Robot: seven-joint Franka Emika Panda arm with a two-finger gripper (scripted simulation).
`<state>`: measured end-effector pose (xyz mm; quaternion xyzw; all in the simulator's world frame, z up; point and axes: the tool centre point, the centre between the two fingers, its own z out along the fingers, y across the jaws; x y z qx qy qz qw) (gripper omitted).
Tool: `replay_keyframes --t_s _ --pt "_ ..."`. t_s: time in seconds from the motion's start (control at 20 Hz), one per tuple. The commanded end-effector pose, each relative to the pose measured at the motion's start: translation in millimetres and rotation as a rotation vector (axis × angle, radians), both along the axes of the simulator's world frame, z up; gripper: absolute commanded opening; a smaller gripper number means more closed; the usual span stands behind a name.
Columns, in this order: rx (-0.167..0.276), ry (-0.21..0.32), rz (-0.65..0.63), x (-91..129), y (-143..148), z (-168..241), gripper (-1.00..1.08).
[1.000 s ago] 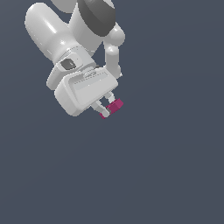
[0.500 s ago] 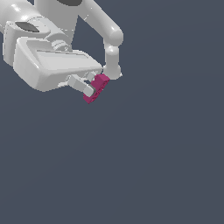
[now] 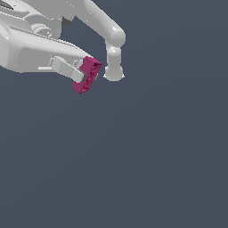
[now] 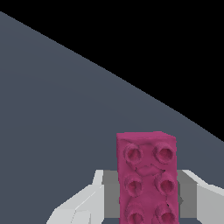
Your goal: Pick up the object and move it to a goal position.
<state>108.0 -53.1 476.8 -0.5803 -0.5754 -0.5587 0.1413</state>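
Showing a bare simulated scene: only flat grey ground, rendered white arm holding a pink brick, black void behind.

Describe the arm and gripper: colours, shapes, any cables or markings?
The arm is glossy white, built of rounded tubular links, with a dark band near one joint. The gripper has a boxy white body and light grey, blocky fingers. No cables or markings show.

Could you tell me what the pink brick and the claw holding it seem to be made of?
Pink brick: looks like matte moulded plastic, an even magenta with round studs and no glint. Claw: smooth white and grey, plastic or painted metal; a render cannot settle which.
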Motion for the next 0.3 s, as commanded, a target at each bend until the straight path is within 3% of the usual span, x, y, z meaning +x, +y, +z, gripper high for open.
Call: replay_keyframes --t_s 0.0,0.25 --pt "0.005 -0.008 0.009 0.0 -1.0 3.6 -1.0" --pt "0.004 -0.006 0.009 0.3 -0.1 3.4 -1.0"
